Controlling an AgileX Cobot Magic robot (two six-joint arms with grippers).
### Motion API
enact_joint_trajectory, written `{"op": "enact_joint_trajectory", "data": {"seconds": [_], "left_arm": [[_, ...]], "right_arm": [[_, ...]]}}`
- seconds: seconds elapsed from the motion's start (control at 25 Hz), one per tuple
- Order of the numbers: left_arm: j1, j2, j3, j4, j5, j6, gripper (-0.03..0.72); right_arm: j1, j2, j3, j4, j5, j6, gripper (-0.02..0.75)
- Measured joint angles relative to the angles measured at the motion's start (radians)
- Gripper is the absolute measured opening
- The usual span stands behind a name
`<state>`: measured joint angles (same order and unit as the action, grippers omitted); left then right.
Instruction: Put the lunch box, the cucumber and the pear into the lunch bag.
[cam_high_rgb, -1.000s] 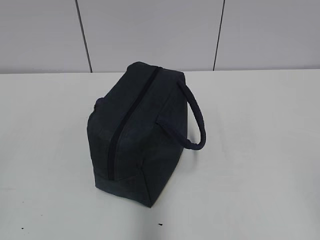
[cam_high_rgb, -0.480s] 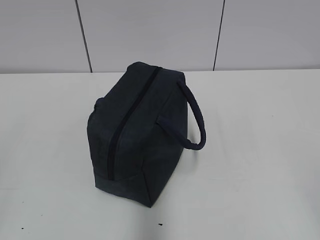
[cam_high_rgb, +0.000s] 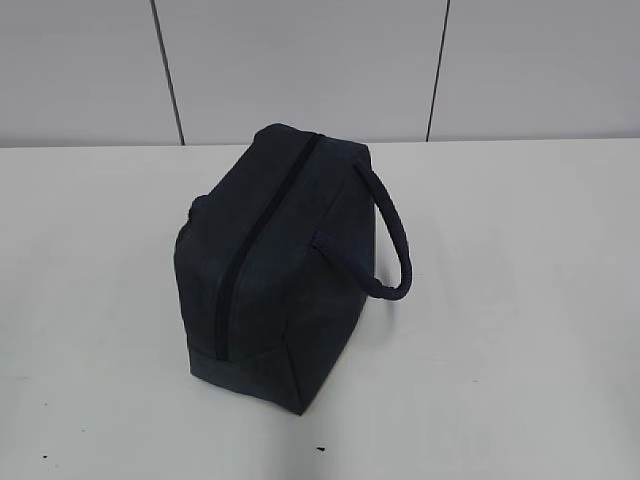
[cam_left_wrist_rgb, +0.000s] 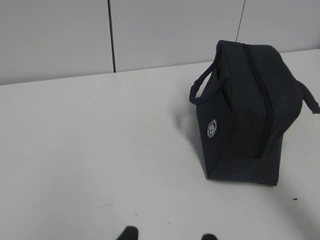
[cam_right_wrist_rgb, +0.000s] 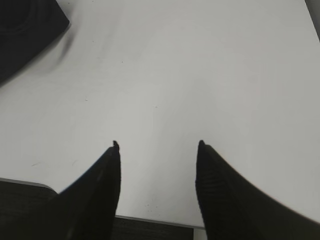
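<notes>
Right claw (cam_right_wrist_rgb: 157, 145) sits nearest, fingers spread with nothing between them, just bare white tabletop (cam_right_wrist_rgb: 200, 75) underneath and lots of free room. Left claw (cam_left_wrist_rgb: 167, 235) only pokes two tips into its view, apart and empty. The lunch bag (cam_high_rgb: 280, 260) stands mid-tabletop, zipped, well clear of every edge, handle (cam_high_rgb: 390, 240) flopped right. Grey panel wall (cam_high_rgb: 300, 60) behind. Compared with a second ago, the bag hasn't shifted.

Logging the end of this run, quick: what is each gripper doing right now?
Left gripper: open, empty, only its fingertips show.
Right gripper: open, empty, above the bare table.
</notes>
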<state>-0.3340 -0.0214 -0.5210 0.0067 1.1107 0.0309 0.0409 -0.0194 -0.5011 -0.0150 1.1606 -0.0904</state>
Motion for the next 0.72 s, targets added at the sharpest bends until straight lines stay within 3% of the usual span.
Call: {"op": "enact_joint_trajectory", "data": {"seconds": [0.4, 0.72], "left_arm": [[0.011, 0.0, 0.0, 0.0, 0.0, 0.0, 0.243], [0.237, 0.0, 0.001, 0.0, -0.001, 0.0, 0.242]], "right_arm": [[0.0, 0.0, 0.0, 0.0, -0.002, 0.0, 0.386], [0.0, 0.0, 0.0, 0.0, -0.002, 0.0, 0.386]]}}
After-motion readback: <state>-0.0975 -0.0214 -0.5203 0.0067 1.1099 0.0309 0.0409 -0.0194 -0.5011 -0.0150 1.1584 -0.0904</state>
